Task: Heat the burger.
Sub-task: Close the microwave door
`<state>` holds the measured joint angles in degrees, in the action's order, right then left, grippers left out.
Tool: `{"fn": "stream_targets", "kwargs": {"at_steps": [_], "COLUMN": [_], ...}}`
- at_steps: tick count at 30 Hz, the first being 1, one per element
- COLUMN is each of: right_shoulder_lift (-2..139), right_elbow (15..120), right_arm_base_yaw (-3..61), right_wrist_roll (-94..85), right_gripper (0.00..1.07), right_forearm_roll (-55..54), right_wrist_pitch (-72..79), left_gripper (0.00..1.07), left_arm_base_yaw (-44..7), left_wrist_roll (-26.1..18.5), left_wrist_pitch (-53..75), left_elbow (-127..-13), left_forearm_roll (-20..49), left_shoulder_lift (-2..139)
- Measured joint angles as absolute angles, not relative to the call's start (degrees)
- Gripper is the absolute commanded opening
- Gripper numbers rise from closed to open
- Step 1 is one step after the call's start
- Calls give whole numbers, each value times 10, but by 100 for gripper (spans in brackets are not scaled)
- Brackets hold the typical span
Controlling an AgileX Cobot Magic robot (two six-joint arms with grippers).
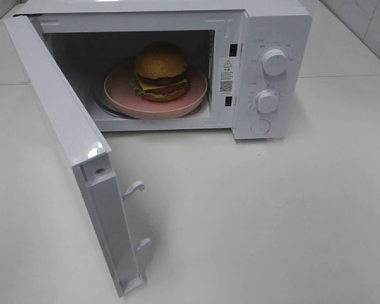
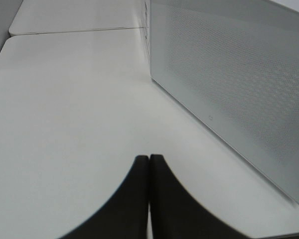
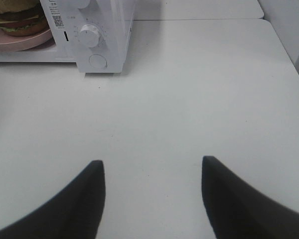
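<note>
Burger (image 1: pixel 162 71), round-bunned, on round pink plate (image 1: pixel 118 90); glossy white microwave (image 1: pixel 278 25)

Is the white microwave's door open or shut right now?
Open: the white microwave door stands far out, its latch hooks exposed, and the golden-bun burger on the round pink plate shows inside.

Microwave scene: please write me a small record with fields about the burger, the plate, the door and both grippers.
burger: on the pink plate, inside the microwave
door: wide open
left gripper: fingers shut, empty, above the table near the door
right gripper: fingers open, empty, above the table in front of the microwave
task state: burger is in, door not yet closed
</note>
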<state>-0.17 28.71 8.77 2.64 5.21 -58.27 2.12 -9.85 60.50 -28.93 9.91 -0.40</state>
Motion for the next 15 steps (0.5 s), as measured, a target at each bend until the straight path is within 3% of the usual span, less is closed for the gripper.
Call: {"fn": "stream_targets", "kwargs": {"at_steps": [15], "right_shoulder_lift": [-2], "right_elbow": [287], "right_arm_base_yaw": [88], "right_wrist_roll": [26], "right_gripper": [55], "right_forearm_roll": [52], "right_wrist_pitch": [-583], "left_gripper": [0], "left_arm_base_yaw": [21], "left_wrist_roll": [-99], "left_wrist_pitch": [605], "left_elbow": [-289], "left_forearm_roll": [99], "left_shoulder_lift": [-4]}}
